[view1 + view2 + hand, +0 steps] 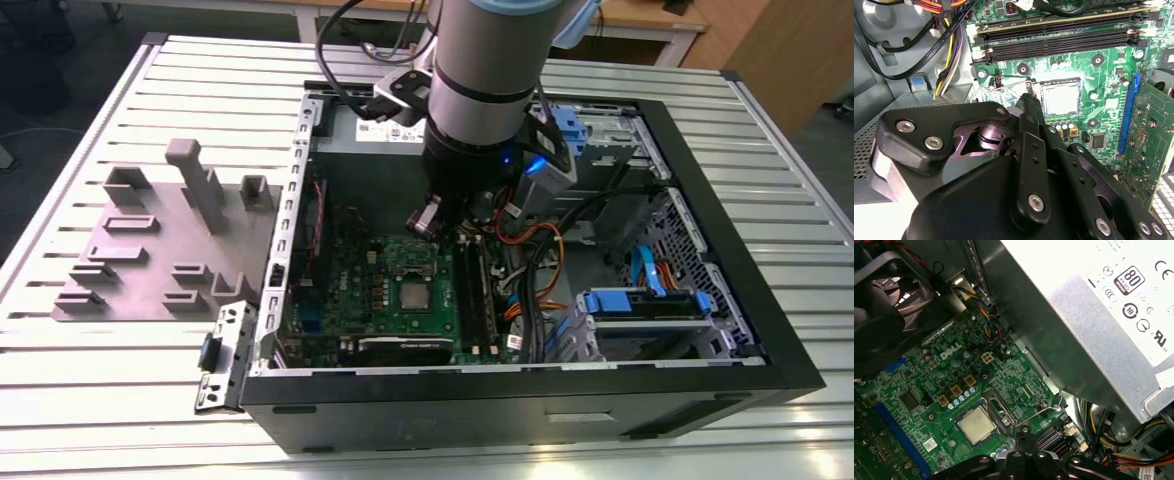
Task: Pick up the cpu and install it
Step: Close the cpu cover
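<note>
The cpu (416,297) sits flat in its socket on the green motherboard (358,278), in the near left part of the open computer case (747,352) in the exterior view. In the second wrist view the cpu (1060,96) lies right of centre in the upper half, its pale metal top bare. In the first wrist view it (976,424) lies left of centre, low in the frame, with the socket's thin lever wire (1046,410) standing off to its right.

The gripper (426,222) hangs above the motherboard, just above the cpu in the exterior view. In the second wrist view the gripper (1029,92) has its jaws drawn together with nothing between them, the tip just left of the cpu. The grey fixture plate (150,255) lies on the slatted tabletop (107,400), left of the case.
</note>
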`<state>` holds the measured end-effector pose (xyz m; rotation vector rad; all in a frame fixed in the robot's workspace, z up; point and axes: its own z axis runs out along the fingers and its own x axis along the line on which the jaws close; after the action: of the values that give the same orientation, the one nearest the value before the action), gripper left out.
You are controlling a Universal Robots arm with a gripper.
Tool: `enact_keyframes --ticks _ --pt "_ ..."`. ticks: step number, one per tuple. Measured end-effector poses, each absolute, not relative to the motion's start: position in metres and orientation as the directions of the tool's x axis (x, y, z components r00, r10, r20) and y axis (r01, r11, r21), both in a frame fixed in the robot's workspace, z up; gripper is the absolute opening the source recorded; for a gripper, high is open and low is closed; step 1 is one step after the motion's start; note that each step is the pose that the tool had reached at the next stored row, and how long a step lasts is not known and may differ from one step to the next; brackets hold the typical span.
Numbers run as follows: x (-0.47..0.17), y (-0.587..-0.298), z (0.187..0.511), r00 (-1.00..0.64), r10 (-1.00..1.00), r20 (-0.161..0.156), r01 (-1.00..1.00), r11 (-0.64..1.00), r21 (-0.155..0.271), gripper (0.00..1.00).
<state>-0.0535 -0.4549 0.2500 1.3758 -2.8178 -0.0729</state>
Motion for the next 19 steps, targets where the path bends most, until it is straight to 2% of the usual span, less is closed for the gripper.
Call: enact_keyframes --ticks 19 --pt "-0.0535 -0.4651 0.2501 -0.615 -0.788 -0.016 -0.788 0.614 0.044 0.11"
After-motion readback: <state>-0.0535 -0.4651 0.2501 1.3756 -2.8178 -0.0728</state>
